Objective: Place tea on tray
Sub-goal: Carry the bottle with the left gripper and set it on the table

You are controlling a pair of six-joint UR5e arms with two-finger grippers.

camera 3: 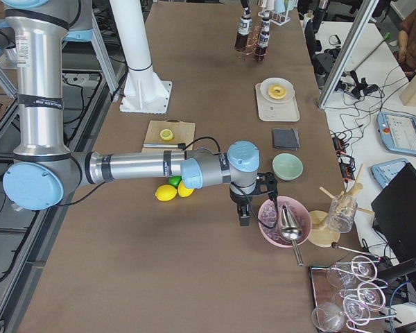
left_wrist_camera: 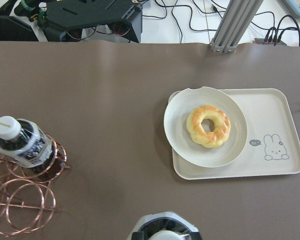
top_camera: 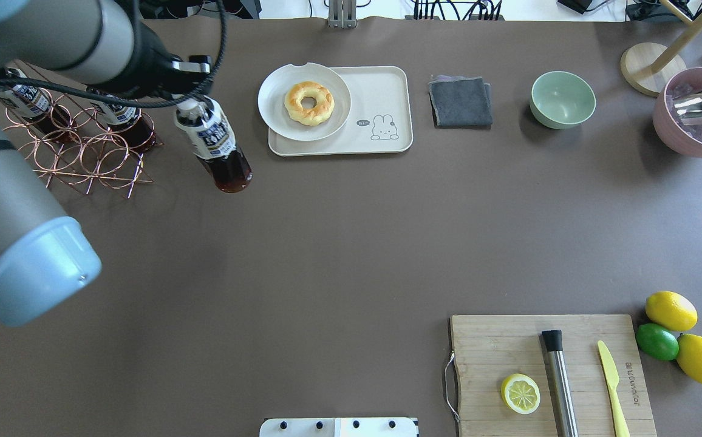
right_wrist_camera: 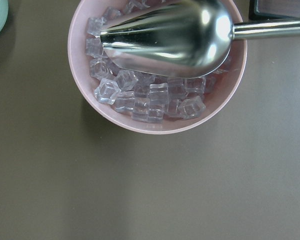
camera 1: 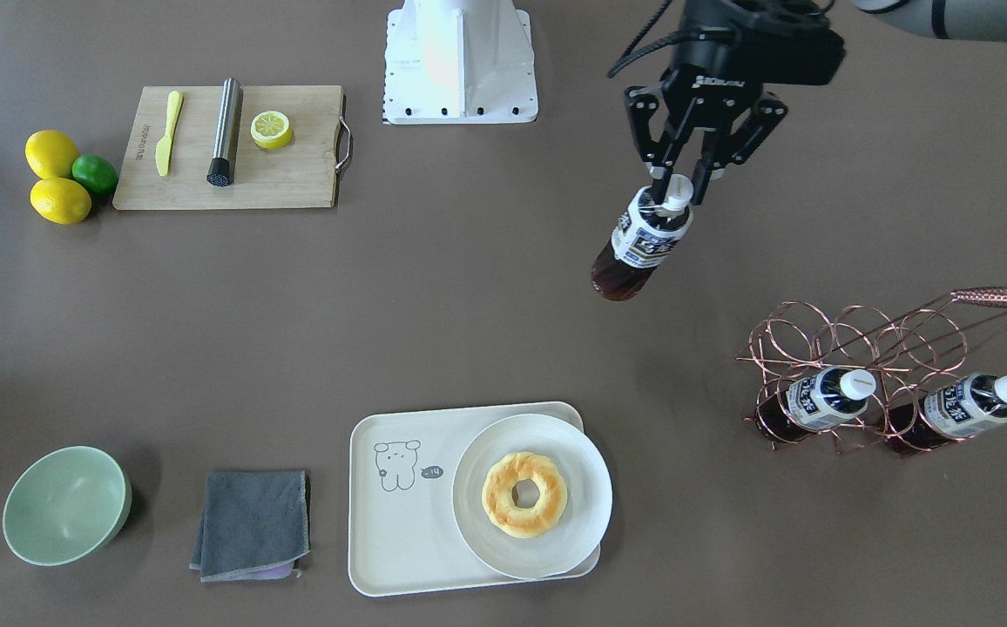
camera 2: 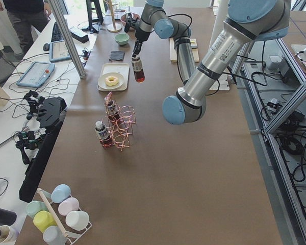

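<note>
My left gripper point(camera 1: 678, 193) is shut on the white cap and neck of a tea bottle point(camera 1: 643, 239). The bottle hangs tilted in the air above the brown table, between the copper wire rack point(camera 1: 861, 344) and the tray; it also shows in the overhead view point(top_camera: 214, 142). The cream-white tray point(camera 1: 390, 540) with a line-drawn animal carries a round white plate point(camera 1: 586, 505) with a doughnut on one half; its other half is bare point(top_camera: 381, 88). Two more tea bottles point(camera 1: 821, 401) point(camera 1: 965, 405) stand in the rack. My right gripper point(camera 3: 244, 211) hangs beside a pink bowl; I cannot tell whether it is open or closed.
A grey cloth point(camera 1: 253, 522) and a green bowl point(camera 1: 64, 505) lie beside the tray. A wooden cutting board point(camera 1: 294, 174) holds a knife, a steel muddler and a lemon half; lemons and a lime point(camera 1: 94, 174) sit next to it. A pink bowl point(top_camera: 670, 133) holds ice and a scoop.
</note>
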